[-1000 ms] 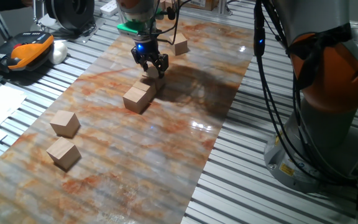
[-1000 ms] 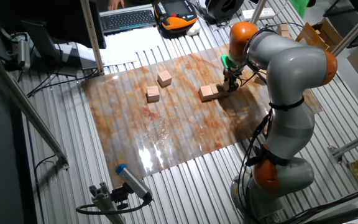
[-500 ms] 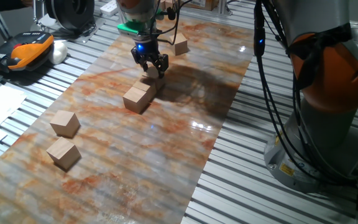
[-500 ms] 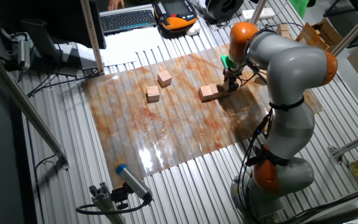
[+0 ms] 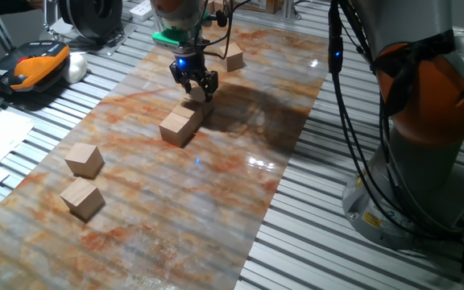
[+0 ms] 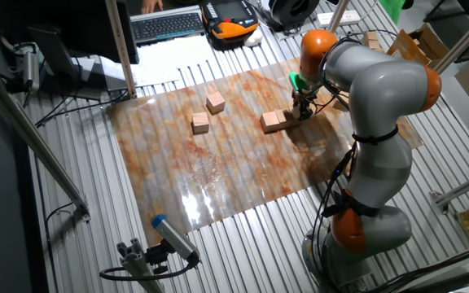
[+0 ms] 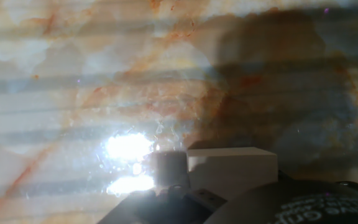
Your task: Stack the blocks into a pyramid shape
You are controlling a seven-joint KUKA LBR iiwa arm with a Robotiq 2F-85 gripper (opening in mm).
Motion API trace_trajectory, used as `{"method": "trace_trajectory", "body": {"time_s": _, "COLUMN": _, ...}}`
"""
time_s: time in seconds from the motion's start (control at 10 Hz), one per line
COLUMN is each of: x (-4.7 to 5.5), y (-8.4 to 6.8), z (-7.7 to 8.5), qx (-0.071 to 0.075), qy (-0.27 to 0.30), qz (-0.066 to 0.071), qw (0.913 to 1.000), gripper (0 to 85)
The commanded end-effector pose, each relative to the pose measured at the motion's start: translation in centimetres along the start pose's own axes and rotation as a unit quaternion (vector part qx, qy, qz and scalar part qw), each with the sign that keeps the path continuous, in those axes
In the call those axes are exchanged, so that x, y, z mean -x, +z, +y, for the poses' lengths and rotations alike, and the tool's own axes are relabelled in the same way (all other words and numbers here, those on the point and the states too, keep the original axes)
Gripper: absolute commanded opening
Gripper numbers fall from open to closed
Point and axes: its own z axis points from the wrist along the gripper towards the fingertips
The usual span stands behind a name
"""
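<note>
While one tan block (image 5: 196, 96) sits pinched between the fingers of the end effector (image 5: 196, 87), it rests just behind a second block (image 5: 179, 126) on the marbled worktop (image 5: 216, 177). Two more blocks (image 5: 83, 159) lie well apart to the near left, another (image 5: 234, 58) far behind.

You had the gripper (image 5: 195, 85) low over the marbled mat (image 5: 216, 161), its dark fingers straddling a tan block (image 5: 196, 95) at the far end of a short row. Just nearer sat another block (image 5: 178, 126), touching that row. Far behind, a lone block (image 5: 234, 58) waited. Down at near left, two more blocks (image 5: 84, 159) (image 5: 82, 198) sat close together, well apart from the row.
</note>
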Motion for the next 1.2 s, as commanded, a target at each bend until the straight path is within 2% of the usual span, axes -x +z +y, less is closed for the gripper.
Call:
{"method": "trace_trajectory", "body": {"time_s": 0.0, "x": 0.02, "y": 0.29, "z": -0.14, "qx": -0.003, "qy": -0.001, "qz": -0.001, "qw": 1.0, "gripper": 0.0}}
{"method": "trace_trajectory", "body": {"time_s": 0.1, "x": 0.05, "y": 0.32, "z": -0.15, "qx": -0.005, "qy": -0.001, "qz": -0.003, "qw": 1.0, "gripper": 17.0}}
{"method": "trace_trajectory", "body": {"time_s": 0.2, "x": 0.05, "y": 0.32, "z": -0.16, "qx": -0.008, "qy": 0.001, "qz": -0.006, "qw": 0.9999, "gripper": 17.0}}
{"method": "trace_trajectory", "body": {"time_s": 0.3, "x": 0.01, "y": 0.34, "z": -0.17, "qx": -0.013, "qy": 0.004, "qz": -0.01, "qw": 0.9999, "gripper": 34.0}}
{"method": "trace_trajectory", "body": {"time_s": 0.4, "x": -0.01, "y": 0.36, "z": -0.17, "qx": -0.015, "qy": 0.007, "qz": -0.011, "qw": 0.9998, "gripper": 34.0}}
{"method": "trace_trajectory", "body": {"time_s": 0.6, "x": -0.01, "y": 0.41, "z": -0.2, "qx": -0.019, "qy": 0.018, "qz": -0.01, "qw": 0.9996, "gripper": 68.0}}
{"method": "trace_trajectory", "body": {"time_s": 1.0, "x": -0.06, "y": 0.56, "z": -0.31, "qx": -0.024, "qy": 0.031, "qz": -0.009, "qw": 0.9992, "gripper": 68.0}}
{"method": "trace_trajectory", "body": {"time_s": 1.1, "x": -0.1, "y": 0.55, "z": -0.31, "qx": -0.025, "qy": 0.033, "qz": -0.009, "qw": 0.9991, "gripper": 85.0}}
